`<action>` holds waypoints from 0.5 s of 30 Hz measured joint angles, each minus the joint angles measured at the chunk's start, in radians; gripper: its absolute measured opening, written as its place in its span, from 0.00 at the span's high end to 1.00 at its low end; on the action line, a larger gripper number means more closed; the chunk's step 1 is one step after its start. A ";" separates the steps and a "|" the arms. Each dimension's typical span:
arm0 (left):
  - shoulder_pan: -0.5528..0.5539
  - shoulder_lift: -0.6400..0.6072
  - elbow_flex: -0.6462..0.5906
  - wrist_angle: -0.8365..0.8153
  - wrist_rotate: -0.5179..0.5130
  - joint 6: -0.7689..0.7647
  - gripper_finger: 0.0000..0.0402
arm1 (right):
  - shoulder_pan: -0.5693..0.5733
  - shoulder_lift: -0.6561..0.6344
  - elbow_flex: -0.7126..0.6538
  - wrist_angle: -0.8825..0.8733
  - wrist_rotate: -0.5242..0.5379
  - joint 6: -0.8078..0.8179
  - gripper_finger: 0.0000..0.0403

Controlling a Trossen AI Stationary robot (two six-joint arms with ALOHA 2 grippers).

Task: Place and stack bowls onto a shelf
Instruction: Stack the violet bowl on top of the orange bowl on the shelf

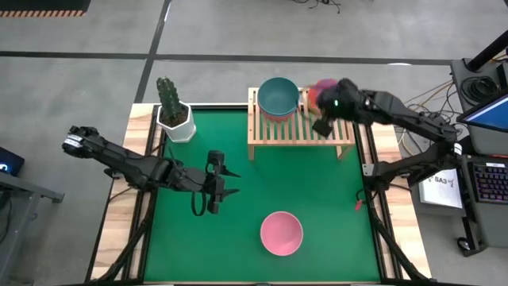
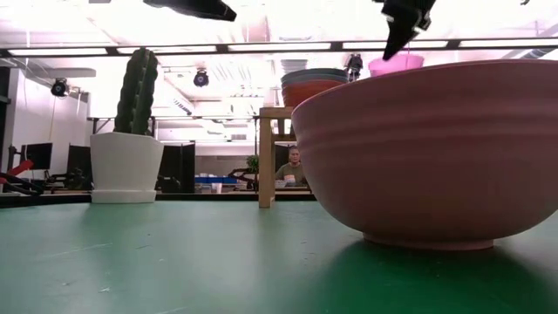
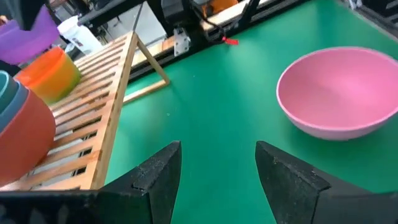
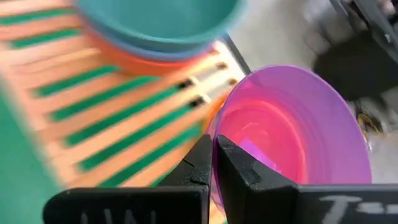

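Two stacks of bowls sit on the shelf (image 1: 300, 127), a low light-wood slatted rack at the far edge of the green mat (image 1: 262, 191). On the shelf's left half stands a stack of large bowls with the teal bowl (image 1: 278, 95) on top; the left wrist view shows a blue rim and a red-pink bowl (image 3: 22, 140) nested under it. On the shelf's right half is a smaller stack, where the purple bowl (image 4: 292, 134) sits above a red-orange bowl (image 3: 50, 73). The right gripper (image 4: 214, 163) is over the shelf's right end, its fingers pinched on the near rim of the purple bowl, one finger inside the wall and one outside. Whether the purple bowl rests fully in the stack or is held slightly above it cannot be told.

Well in front of the shelf, near the mat's front edge, the pink bowl (image 1: 282, 233) stands alone and upright. In the low view it fills the right half of the picture.

In front of the shelf and to its left, the left gripper (image 1: 223, 182) hangs above the bare mat with its fingers spread apart and nothing between them. Just left of the shelf, at the mat's far left corner, a cactus in a white pot (image 1: 175, 117) stands. Beyond the table, a person (image 2: 294, 167) is visible in the room.
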 joint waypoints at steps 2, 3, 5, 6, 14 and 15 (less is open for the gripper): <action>0.000 0.000 0.000 -0.017 0.000 -0.003 0.53 | -0.083 0.010 0.000 0.016 -0.031 -0.036 0.98; 0.000 0.000 0.000 -0.024 0.000 -0.007 0.53 | -0.122 0.015 0.000 0.025 -0.057 -0.054 0.98; 0.000 0.000 -0.005 -0.027 0.000 -0.013 0.53 | -0.189 0.023 0.000 0.048 -0.140 -0.078 0.98; 0.000 0.001 -0.008 -0.028 0.000 -0.019 0.53 | -0.218 0.028 0.000 0.060 -0.182 -0.088 0.98; 0.000 0.001 -0.032 -0.030 0.000 -0.034 0.53 | -0.283 0.063 0.000 0.087 -0.257 -0.124 0.98; 0.000 0.001 -0.033 -0.027 0.000 -0.034 0.53 | -0.283 0.066 0.000 0.087 -0.259 -0.126 0.98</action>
